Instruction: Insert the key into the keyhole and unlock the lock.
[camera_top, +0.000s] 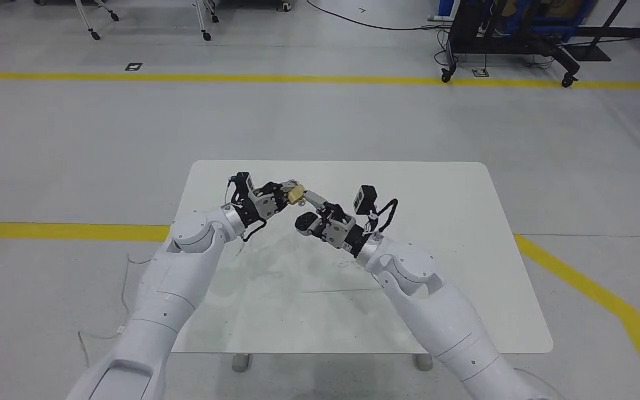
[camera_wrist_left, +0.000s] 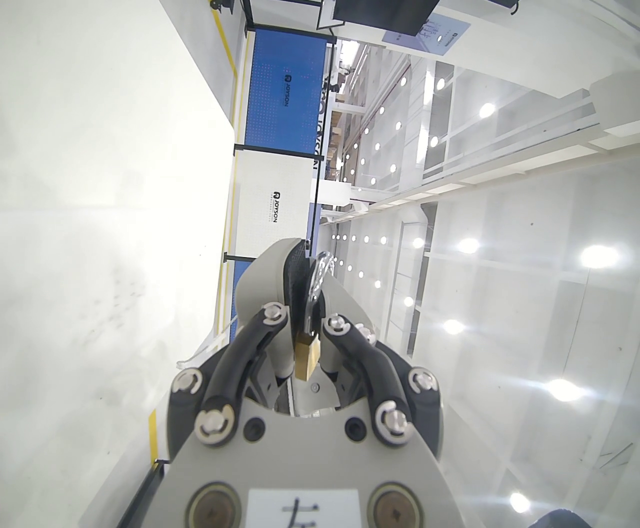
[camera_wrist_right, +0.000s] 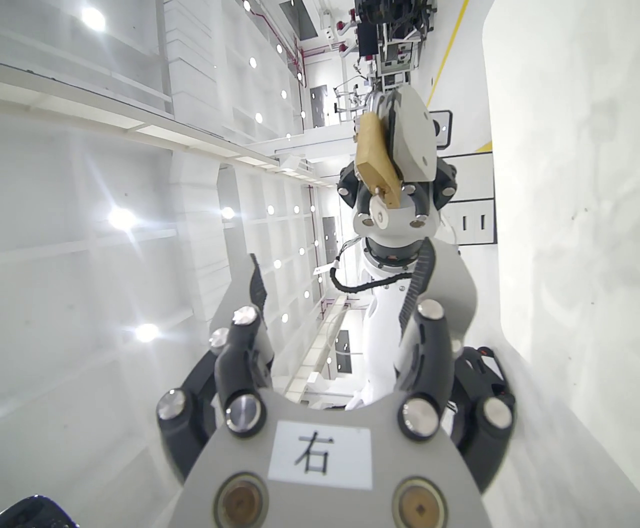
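Fingers (camera_wrist_left: 265, 285) of the left gripper (camera_wrist_left: 312, 267) pinched shut on the lock (camera_wrist_right: 374, 155), held in the air over the middle of the table (camera_top: 450, 300), towards its far side. Fingers (camera_wrist_right: 420, 280) of the right gripper (camera_wrist_right: 340, 272) spread wide with nothing between them, just right of the lock and a little nearer, aimed at it.

Probably the presenting stage: lock gripped and offered, key already inserted. Whereabouts of the key: in the lock, its round head sticking out. The keyhole itself is too small to read.

Next, on this reading:
- Get the key firmly into the free gripper.
- Keep its blade in the lock body.
- Turn the key, bracing the lock against the twist.

Little room for error, judging by a small key head and two arms meeting in mid-air.

Materials and shapes:
- Lock body: brass, a flat-sided rectangular block with hard edges.
- Shackle (camera_wrist_left: 316, 285): bright polished metal, a curved loop caught between the left fingers.
- Pads (camera_wrist_right: 259, 295): black, ribbed, rubbery-looking.
- Finger shells: pale grey, smooth, rounded.
- Table top: white and smooth, with rounded corners and faint scuff marks.
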